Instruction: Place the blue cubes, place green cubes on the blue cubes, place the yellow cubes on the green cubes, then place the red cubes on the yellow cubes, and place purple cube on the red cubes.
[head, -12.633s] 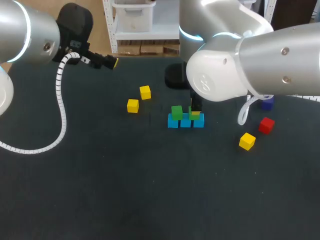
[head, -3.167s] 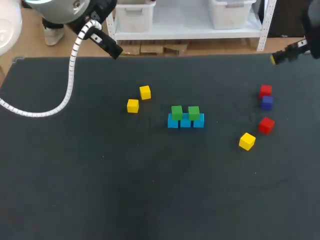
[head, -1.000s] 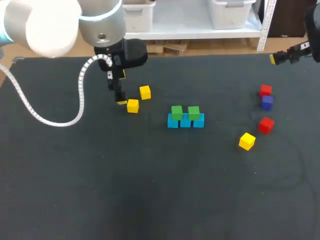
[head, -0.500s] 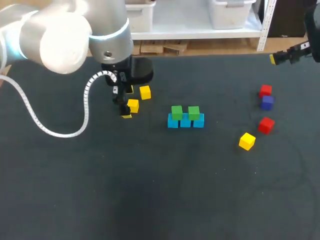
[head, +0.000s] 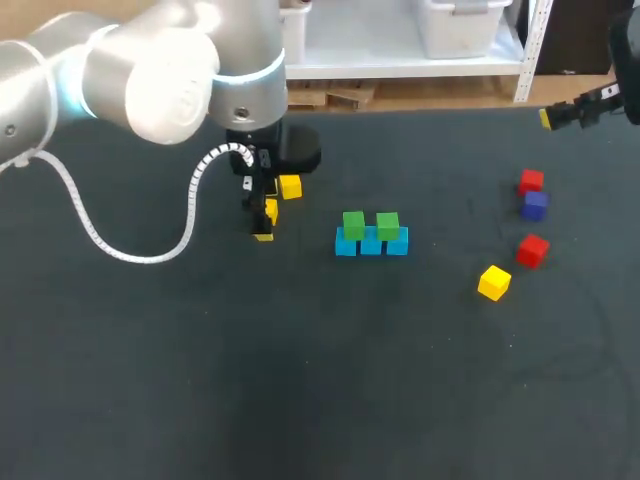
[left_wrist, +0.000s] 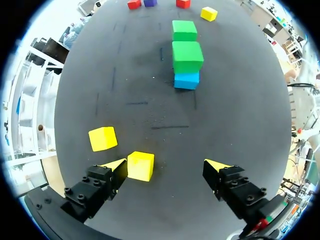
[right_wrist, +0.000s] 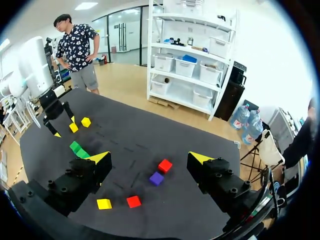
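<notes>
Three blue cubes (head: 371, 243) stand in a row mid-table with two green cubes (head: 353, 224) on top. My left gripper (head: 262, 215) is low above the table to their left, open, with a yellow cube (left_wrist: 140, 166) below its fingers, nearer to one finger (left_wrist: 114, 169) than to the other. A second yellow cube (left_wrist: 103, 138) lies just beyond it. At the right lie two red cubes (head: 531, 181), a purple cube (head: 535, 204) and a third yellow cube (head: 493, 283). My right gripper (head: 560, 115) hangs open and empty above the far right edge.
The table (head: 320, 380) is a dark mat. In the right wrist view the purple cube (right_wrist: 156, 178) and a red cube (right_wrist: 165, 166) show between the open fingers, and my left arm (right_wrist: 52, 112) is small at the table's far side.
My left arm has swung right and down, bringing its open fingers to above the yellow cube. The right arm has opened its gripper and moved up and away to the right, and the other cubes have not moved.
</notes>
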